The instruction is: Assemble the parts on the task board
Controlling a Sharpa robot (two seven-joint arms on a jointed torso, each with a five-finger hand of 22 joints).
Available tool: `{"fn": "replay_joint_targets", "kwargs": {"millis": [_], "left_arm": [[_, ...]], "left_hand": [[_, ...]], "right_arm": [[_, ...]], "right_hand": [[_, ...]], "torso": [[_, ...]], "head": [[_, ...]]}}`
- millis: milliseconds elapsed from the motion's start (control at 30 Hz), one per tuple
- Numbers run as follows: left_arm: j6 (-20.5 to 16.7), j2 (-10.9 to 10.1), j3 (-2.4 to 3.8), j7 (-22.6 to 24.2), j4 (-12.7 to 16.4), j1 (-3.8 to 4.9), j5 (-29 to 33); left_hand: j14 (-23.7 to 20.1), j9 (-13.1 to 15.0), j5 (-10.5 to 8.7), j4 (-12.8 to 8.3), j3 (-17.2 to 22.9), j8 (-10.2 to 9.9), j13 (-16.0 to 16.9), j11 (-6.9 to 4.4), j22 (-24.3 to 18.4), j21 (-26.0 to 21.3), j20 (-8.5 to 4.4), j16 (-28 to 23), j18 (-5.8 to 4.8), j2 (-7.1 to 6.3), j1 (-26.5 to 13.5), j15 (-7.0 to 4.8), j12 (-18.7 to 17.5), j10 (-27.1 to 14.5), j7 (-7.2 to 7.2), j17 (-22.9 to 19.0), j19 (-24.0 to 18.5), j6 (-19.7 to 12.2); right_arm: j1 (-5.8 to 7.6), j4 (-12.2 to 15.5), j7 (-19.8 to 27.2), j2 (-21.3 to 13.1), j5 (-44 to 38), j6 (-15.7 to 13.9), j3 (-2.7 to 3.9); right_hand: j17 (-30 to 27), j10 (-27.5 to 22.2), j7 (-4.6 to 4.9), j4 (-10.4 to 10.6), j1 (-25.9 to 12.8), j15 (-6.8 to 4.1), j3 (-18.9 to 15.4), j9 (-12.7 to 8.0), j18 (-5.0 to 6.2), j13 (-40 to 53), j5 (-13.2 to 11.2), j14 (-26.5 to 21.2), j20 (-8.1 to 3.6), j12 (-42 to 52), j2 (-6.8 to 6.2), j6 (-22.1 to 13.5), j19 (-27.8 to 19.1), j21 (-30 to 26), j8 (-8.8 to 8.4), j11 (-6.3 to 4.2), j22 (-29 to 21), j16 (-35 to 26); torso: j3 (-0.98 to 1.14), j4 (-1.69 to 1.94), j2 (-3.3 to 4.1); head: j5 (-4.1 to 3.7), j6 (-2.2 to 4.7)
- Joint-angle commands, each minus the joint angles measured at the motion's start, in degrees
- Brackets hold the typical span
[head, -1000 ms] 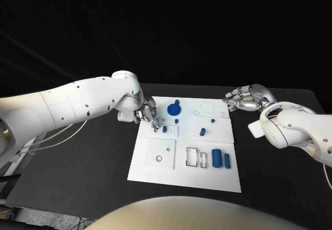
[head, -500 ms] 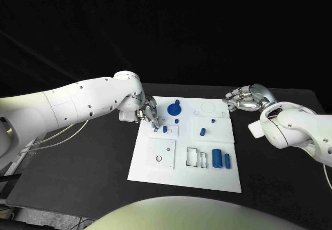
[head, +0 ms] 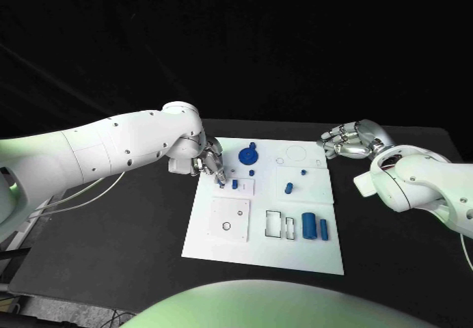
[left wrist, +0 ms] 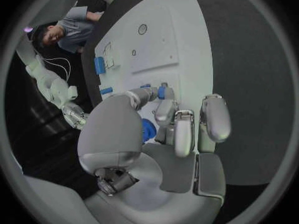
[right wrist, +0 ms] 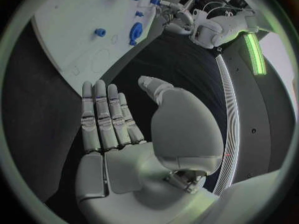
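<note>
The white task board (head: 258, 247) lies mid-table. My left hand (head: 210, 164) hovers over its near-left upper part, and thumb and a finger pinch a small blue peg (left wrist: 161, 91) well above the board (left wrist: 156, 45). Another small peg (head: 234, 184) stands lower than those fingertips. A round blue gear (head: 247, 156) sits at the board's far left, with two small pegs (head: 289, 187) mid-board and two blue cylinders (head: 308, 225) near the right edge. My right hand (head: 347, 140) hangs off the board's far right corner, fingers straight and side by side (right wrist: 106, 117), holding nothing.
Rectangular cut-outs (head: 279, 224) and a square plate with a hole (head: 229, 219) mark the board's near half. A round outline (head: 294, 152) sits at its far right. Black table (head: 118, 232) surrounds the board on all sides.
</note>
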Motion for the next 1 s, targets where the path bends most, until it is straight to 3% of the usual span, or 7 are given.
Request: {"fn": "replay_joint_targets", "kwargs": {"millis": [33,1000], "left_arm": [[1.94,0.05,0.0,-0.23,-0.04,0.14,1.5],[1.8,0.24,-0.25,-0.53,-0.34,0.12,1.34]], "left_hand": [[5.96,1.34,0.61,-9.65,9.18,0.04,0.08,-0.18,10.17,0.25,0.14,0.21,0.24,1.23,0.59,0.22,0.23,0.4,-0.45,15.09,0.35,0.92],[5.96,1.5,1.8,-10.06,9.04,-0.31,0.25,-0.2,10.17,0.35,0.12,0.21,0.25,1.15,0.42,0.21,0.4,0.54,-0.47,15.09,0.32,1.35]], "right_arm": [[-0.03,0.0,0.22,0.06,-0.46,0.65,0.0],[-0.04,-0.08,0.19,0.14,-0.46,0.69,0.0]], "right_hand": [[-0.05,-0.23,1.81,-0.22,-0.1,0.1,-0.06,-0.08,0.64,-0.04,0.21,-0.06,0.32,0.39,0.32,-0.45,0.24,-0.36,0.36,0.11,-0.05,-0.18],[-0.05,-0.23,1.81,-0.22,-0.1,0.1,-0.06,-0.08,0.64,-0.04,0.21,-0.06,0.32,0.39,0.32,-0.45,0.24,-0.36,0.36,0.11,-0.05,-0.18]], "torso": [[0.0,-0.01,0.01],[0.02,0.01,0.02]], "head": [[0.04,0.0],[0.04,0.0]]}}
